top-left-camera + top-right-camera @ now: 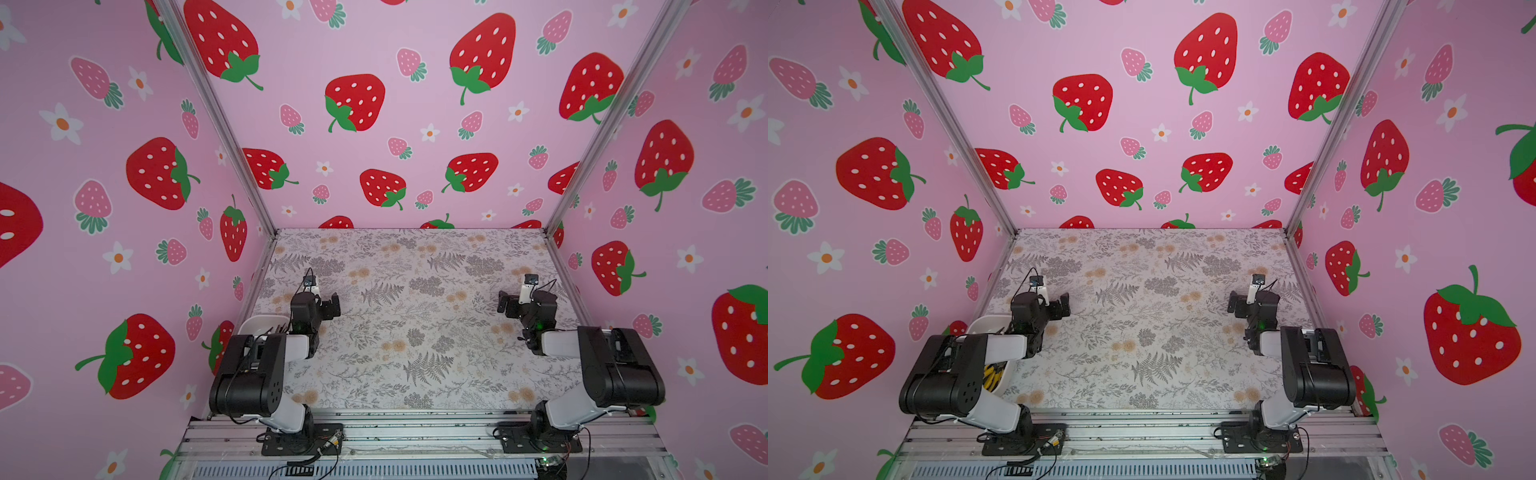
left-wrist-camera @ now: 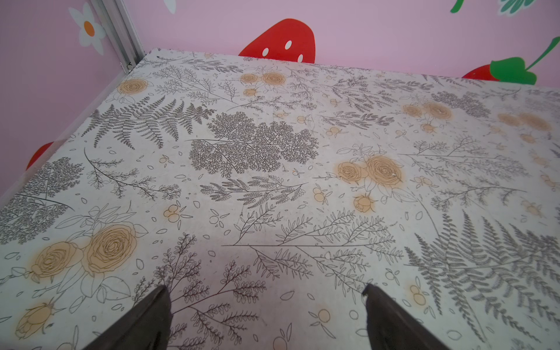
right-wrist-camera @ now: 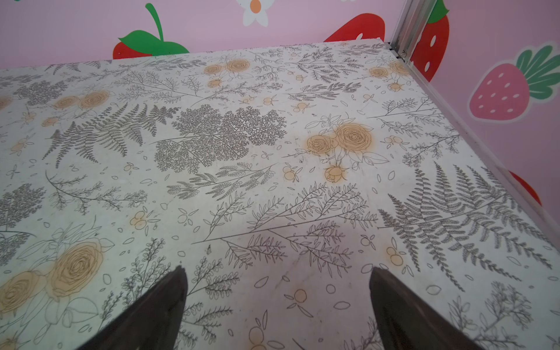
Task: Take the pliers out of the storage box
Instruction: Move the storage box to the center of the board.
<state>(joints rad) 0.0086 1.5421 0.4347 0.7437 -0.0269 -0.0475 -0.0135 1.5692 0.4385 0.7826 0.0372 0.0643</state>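
Over the floral surface (image 1: 415,332), the left hand (image 1: 334,305) and right hand (image 1: 503,305) hover low, angled toward the far wall, both spread wide and empty. The white storage box (image 1: 984,325), holding yellow-handled pliers (image 1: 992,376), sits beneath the folded left arm (image 1: 951,374).

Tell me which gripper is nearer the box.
The left gripper: the box, with pliers inside, sits under that arm; the right gripper is on the opposite side.

The left arm (image 1: 249,374) and right arm (image 1: 615,365) are folded back, elbows raised, wrists aimed ahead; both sets of jaws stand wide apart, seemingly hovering low.
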